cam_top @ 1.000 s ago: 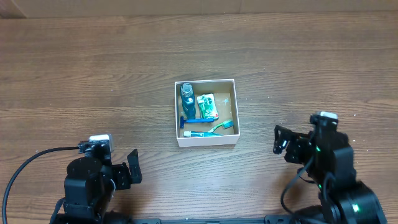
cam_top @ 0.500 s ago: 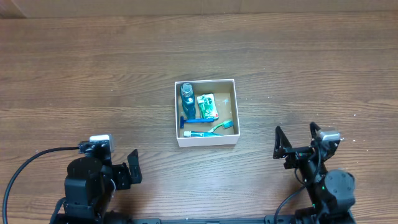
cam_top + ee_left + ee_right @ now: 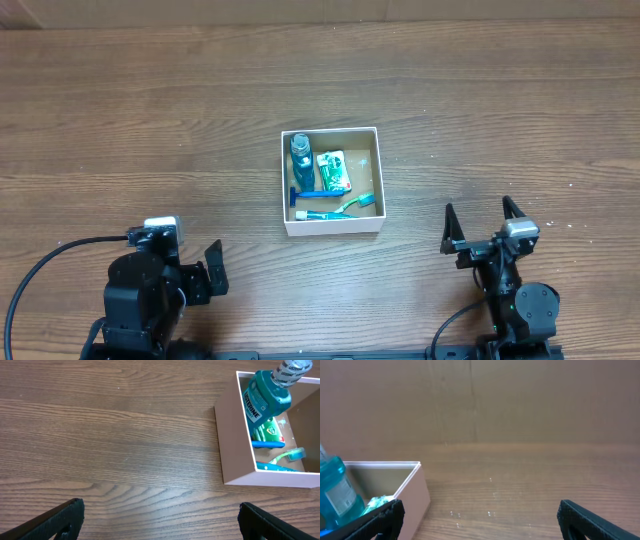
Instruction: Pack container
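Observation:
The container [image 3: 331, 227], a shallow white-walled box with a brown inside, sits mid-table. It holds a teal mouthwash bottle [image 3: 302, 152], a green packet [image 3: 333, 171], a blue razor [image 3: 308, 193] and a teal toothbrush [image 3: 345, 206]. My left gripper [image 3: 213, 268] is open and empty near the front edge, left of the box. My right gripper [image 3: 483, 222] is open and empty, to the right of the box and nearer the front. The left wrist view shows the container [image 3: 235, 450] with the bottle [image 3: 265, 397]. The right wrist view shows the box's corner [image 3: 415, 495] at left.
A black cable [image 3: 40, 268] loops from the left arm at the front left. A brown cardboard wall [image 3: 480, 400] stands behind the table's far edge. Small white specks [image 3: 490, 510] lie on the wood right of the box.
My right arm has turned almost in place and its gripper now points along the table; it stays open. The left arm and the box contents have not moved.

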